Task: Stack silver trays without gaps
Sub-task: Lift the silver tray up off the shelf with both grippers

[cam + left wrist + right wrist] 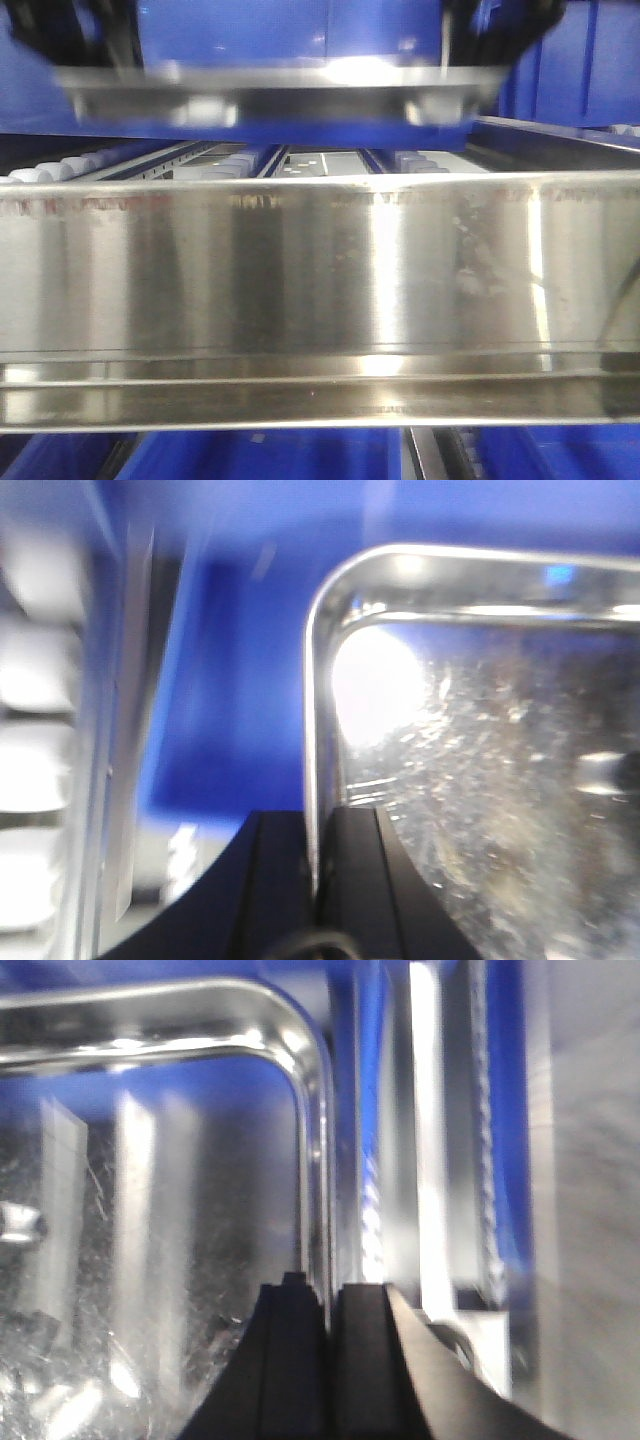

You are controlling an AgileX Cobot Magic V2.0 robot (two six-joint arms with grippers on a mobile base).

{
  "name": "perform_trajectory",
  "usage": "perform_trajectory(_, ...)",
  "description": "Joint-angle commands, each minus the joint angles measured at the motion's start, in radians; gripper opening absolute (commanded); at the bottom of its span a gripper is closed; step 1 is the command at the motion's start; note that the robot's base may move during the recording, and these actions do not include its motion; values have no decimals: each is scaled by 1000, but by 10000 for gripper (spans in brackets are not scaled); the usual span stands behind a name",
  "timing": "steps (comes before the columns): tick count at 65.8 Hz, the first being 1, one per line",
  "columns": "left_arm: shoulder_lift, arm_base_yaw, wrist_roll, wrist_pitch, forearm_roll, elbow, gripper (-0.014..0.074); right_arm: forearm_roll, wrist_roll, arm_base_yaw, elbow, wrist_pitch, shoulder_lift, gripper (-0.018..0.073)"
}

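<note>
The left claw and right claw clamp the silver tray (opposite rims); lowering it level should avoid gaps.

Industrial storage or picking station with a flow rack, not a domestic room. Deep blue plastic bins fill the background above and below. A long brushed-steel shelf rail crosses the front view as the lip of a rack level. Behind it, lanes of small pale rollers set in metal tracks lead into the rack. The silver tray is plain stainless stock ware
</note>
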State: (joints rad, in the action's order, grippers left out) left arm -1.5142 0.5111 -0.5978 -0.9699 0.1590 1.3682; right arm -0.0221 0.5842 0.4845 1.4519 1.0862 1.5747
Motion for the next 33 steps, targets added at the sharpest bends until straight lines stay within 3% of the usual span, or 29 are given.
perform_trajectory(1,78,28,-45,-26,46,13,-17,-103,54,33,5,-12,-80,-77)
perform_trajectory(14,195,172,-236,-62,252,-1,-17,-271,204,163,-10,55,-191,-77)
perform_trajectory(25,279,307,-382,-80,351,-64,-17,-404,341,283,-87,67,-272,-77)
perform_trajectory(33,321,419,-488,-127,472,-104,-17,-483,441,386,-148,78,-327,-77)
